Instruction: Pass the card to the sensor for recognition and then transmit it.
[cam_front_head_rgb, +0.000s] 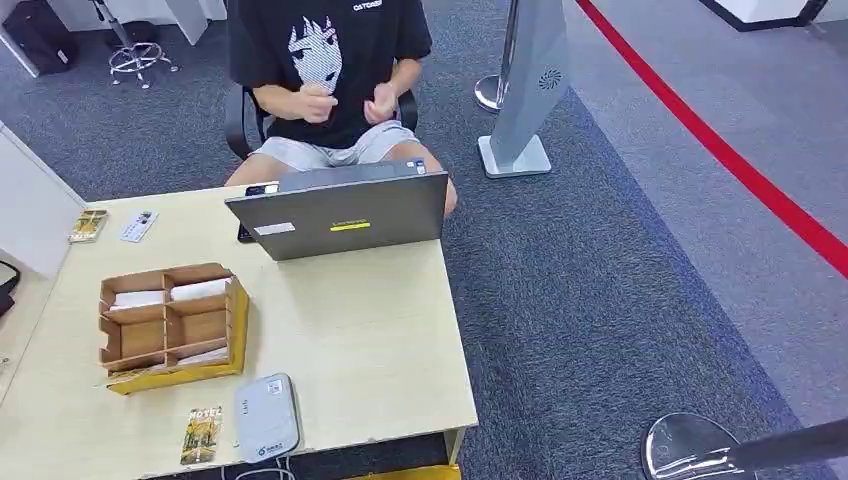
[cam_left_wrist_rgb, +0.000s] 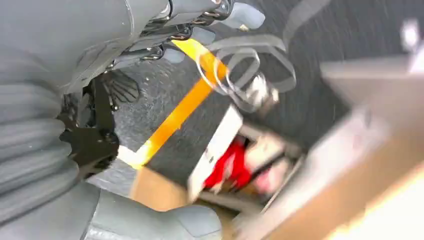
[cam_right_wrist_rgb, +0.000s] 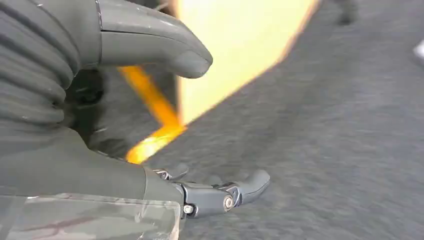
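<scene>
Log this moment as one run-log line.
card: illustrated card flat on wooden table | sensor: grey-white reader beside it | left hand: open | right hand: open, over carpet

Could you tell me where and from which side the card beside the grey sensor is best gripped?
The card lies flat near the table's front edge, left of the sensor. Probably pinch its two long edges from above, or slide it over the front edge first: lying flat, it offers no raised part.
</scene>
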